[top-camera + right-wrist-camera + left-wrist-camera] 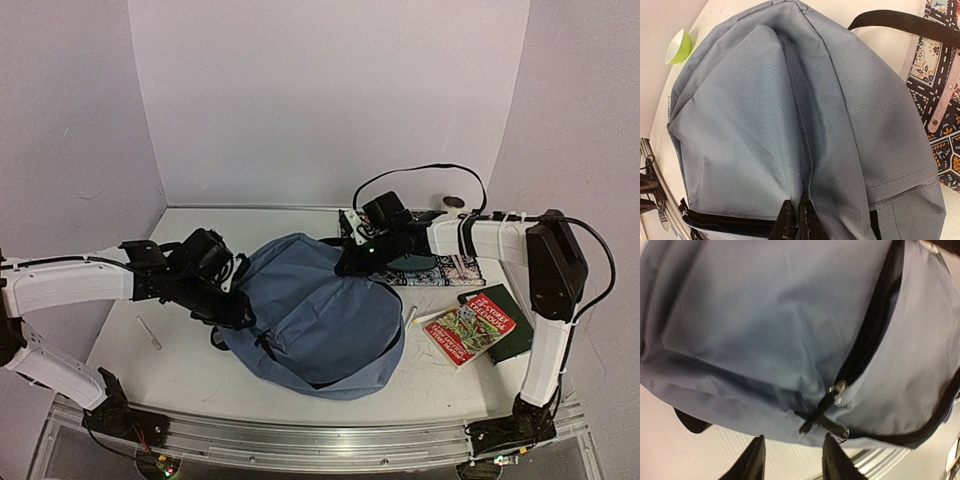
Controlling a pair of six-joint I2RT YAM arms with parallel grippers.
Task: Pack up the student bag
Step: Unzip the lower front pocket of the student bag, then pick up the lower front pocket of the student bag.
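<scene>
The student bag, a big slate-blue backpack, lies in the middle of the table. My right gripper is at its far upper edge. In the right wrist view that gripper is shut on a raised fold of the bag's fabric. My left gripper is at the bag's left side. In the left wrist view it stands open and holds nothing. It sits just short of the bag and its two black zipper pulls. A dark unzipped gap runs up from them.
A red book lies on a green book at the right. Behind the bag lies a patterned flat piece. There is a thin white stick at the left and a white pen by the bag. A green cup sits to the left of the bag.
</scene>
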